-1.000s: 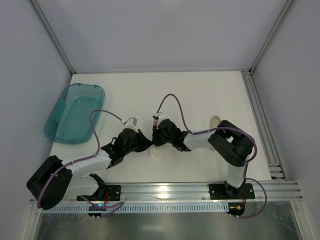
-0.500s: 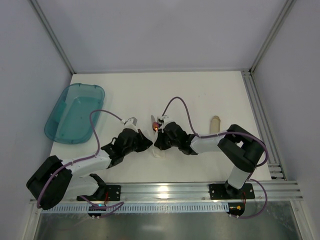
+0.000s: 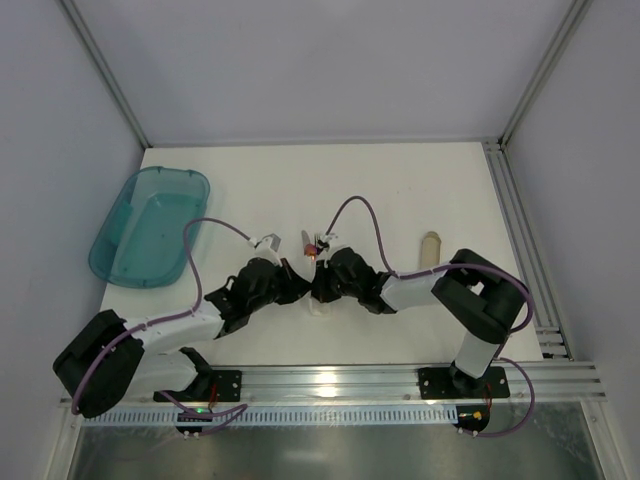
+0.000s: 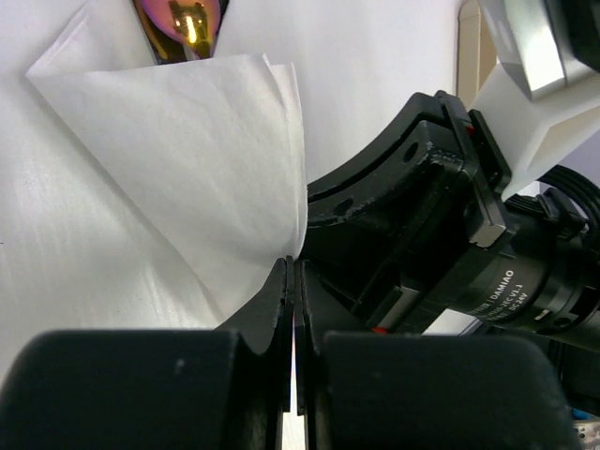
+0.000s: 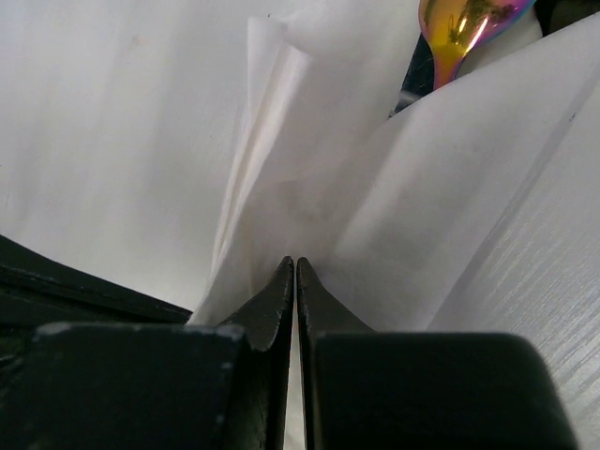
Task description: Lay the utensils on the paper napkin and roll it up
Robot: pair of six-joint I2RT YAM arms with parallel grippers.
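left gripper (image 3: 296, 290): low over the table, head to head with the right gripper; its fingertips are hidden under its own body.
right gripper (image 3: 320, 287): just right of the left gripper, nearly touching it; its fingers are hidden too.
paper napkin (image 3: 318, 310): small white bunch showing just on the near side of both grippers.
utensil tip (image 3: 305, 239): shiny, pokes out just beyond the two grippers.
teal tub (image 3: 148, 228): well left of the left gripper, overhanging the table edge.
tan tube (image 3: 430, 247): well right of the right gripper.
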